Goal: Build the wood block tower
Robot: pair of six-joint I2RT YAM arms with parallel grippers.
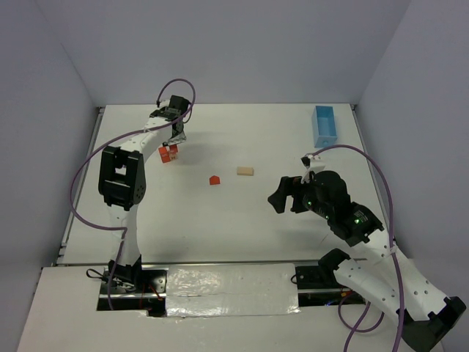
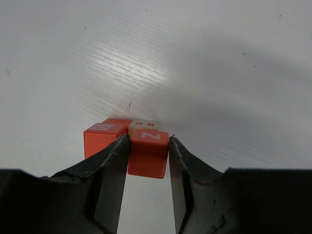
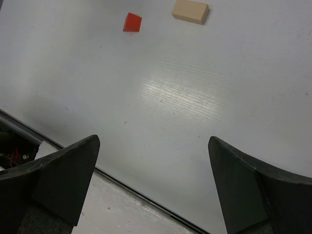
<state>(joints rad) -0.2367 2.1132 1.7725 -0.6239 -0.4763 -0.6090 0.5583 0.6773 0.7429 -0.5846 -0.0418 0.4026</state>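
My left gripper is shut on a red-orange cube marked with a white Z; both fingers press its sides. Just beside the cube sit a second red-orange block and a pale tan block, all close together. From above this cluster lies at the table's back left, under my left gripper. A small red block and a tan bar lie loose mid-table, and the right wrist view also shows the red block and the tan bar. My right gripper hangs open and holds nothing, right of centre.
A light-blue rectangular tray stands at the back right corner. Grey walls close the table on three sides. The table's near edge with its dark seam runs under my right gripper. Purple cables loop off both arms.
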